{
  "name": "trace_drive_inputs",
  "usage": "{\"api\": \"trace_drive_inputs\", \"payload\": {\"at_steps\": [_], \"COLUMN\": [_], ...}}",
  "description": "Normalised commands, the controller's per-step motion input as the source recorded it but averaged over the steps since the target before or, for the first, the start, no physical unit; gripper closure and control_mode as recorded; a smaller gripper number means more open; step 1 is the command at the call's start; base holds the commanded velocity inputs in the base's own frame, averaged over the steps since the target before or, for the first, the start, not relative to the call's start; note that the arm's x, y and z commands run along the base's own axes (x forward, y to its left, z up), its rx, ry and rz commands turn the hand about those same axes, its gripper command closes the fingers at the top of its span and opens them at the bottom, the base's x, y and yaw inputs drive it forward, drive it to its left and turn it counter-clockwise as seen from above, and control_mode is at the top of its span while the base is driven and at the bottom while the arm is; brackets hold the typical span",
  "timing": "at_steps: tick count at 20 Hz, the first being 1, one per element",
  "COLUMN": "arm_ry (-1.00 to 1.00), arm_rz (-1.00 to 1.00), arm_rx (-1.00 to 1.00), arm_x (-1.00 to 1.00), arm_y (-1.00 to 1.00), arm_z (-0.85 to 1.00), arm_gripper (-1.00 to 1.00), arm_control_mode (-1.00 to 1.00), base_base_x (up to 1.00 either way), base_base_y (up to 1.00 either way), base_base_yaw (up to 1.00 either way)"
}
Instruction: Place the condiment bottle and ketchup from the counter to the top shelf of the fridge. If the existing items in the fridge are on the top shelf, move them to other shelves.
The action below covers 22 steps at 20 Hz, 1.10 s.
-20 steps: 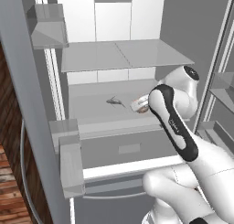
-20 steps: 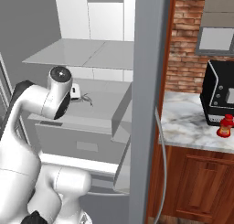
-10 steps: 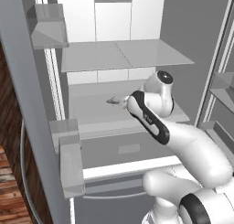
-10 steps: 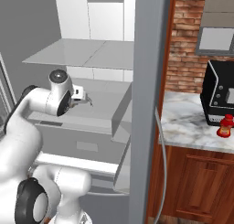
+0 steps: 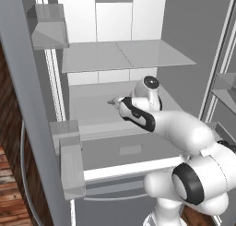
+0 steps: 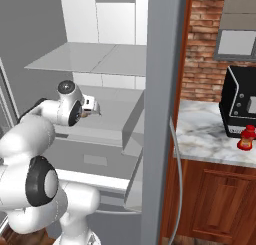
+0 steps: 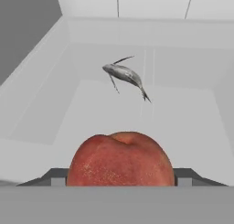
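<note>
The arm has swung left and reached deeper into the fridge (image 5: 193, 73) over the last second: it was bent off to the right of the opening and now stretches across the lower shelf (image 5: 92, 112), under the top shelf (image 5: 124, 54). In the hand view the fruit (image 7: 121, 159) sits between the fingertips of the pincer (image 7: 119, 175), which grips it with the jaws standing wide; in the right base view a speck of orange shows at the pincer (image 6: 89, 109). Just ahead of the fruit lies the fish (image 7: 125, 75), flat on the same lower shelf. I judge the fruit is being carried to a spot beside the fish, so letting go seems the next step. The top shelf looks bare, ready for the bottles. The ketchup (image 6: 245, 138) waits on the worktop (image 6: 210, 139), beside a dark appliance (image 6: 242, 106). I cannot make out the condiment bottle.
</note>
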Motion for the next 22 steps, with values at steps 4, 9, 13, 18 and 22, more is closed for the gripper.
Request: {"api": "trace_drive_inputs", "payload": {"at_steps": [4, 9, 13, 18, 22], "arm_ry": [0.00, 0.00, 0.00, -0.01, -0.04], "arm_rz": [-0.01, 0.00, 0.00, 0.00, 0.00], "arm_rx": [0.00, 0.00, 0.00, 0.00, 0.00], "arm_x": [0.45, 0.36, 0.29, 0.35, 0.47], "arm_y": [0.09, 0.17, 0.30, 0.27, 0.20], "arm_z": [-0.25, -0.29, -0.34, -0.30, -0.21], "arm_gripper": [1.00, 1.00, 1.00, 1.00, 1.00], "arm_control_mode": [-1.00, -1.00, -1.00, -1.00, -1.00], "base_base_x": [0.00, 0.00, 0.00, 0.00, 0.00], "base_base_y": [0.00, 0.00, 0.00, 0.00, 0.00], "base_base_yaw": [0.00, 0.00, 0.00, 0.00, 0.00]}}
